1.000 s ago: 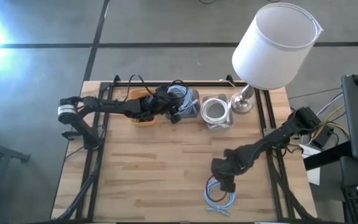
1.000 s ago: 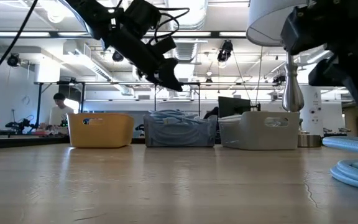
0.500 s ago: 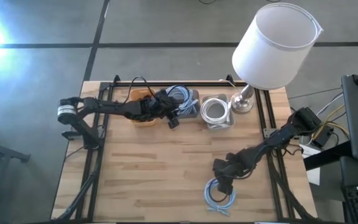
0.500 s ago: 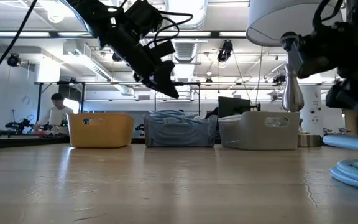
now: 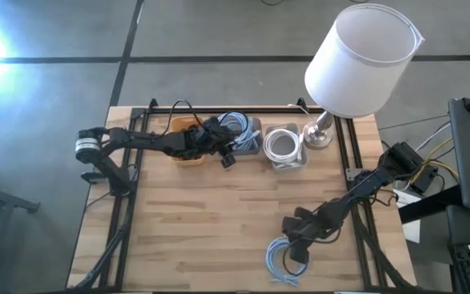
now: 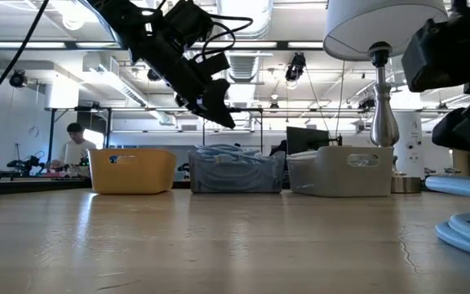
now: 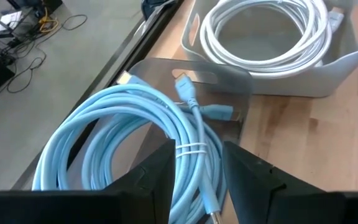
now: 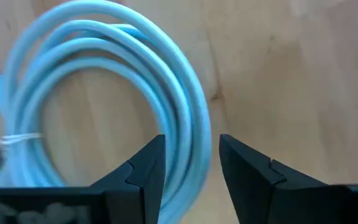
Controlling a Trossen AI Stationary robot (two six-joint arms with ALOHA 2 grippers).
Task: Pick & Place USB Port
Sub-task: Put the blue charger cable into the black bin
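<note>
Left of centre, upper part of high view: left gripper (image 5: 225, 152) over the front edge of the grey bin (image 5: 247, 139), fingers parted, nothing held. Below it in the wrist view: a coiled blue cable (image 7: 129, 143) lying in that bin. To the bin's left, a yellow bin (image 5: 188, 140), partly covered by the arm. To its right, a white bin (image 5: 285, 147) with a coiled white cable (image 5: 281, 144). Farther right, upper part: lamp base (image 5: 317, 135) on the table's (image 5: 194, 229) back corner under a large white shade (image 5: 361, 59). Lower right of centre: right gripper (image 5: 297, 251) low over a second blue cable (image 5: 282, 262) coiled flat on the wood near the front edge. In the right wrist view: fingers (image 8: 145, 168) apart, straddling one side of the coil, cable strands between them, not clamped. Low view, far left background: a person (image 6: 75, 145) at a bench.
</note>
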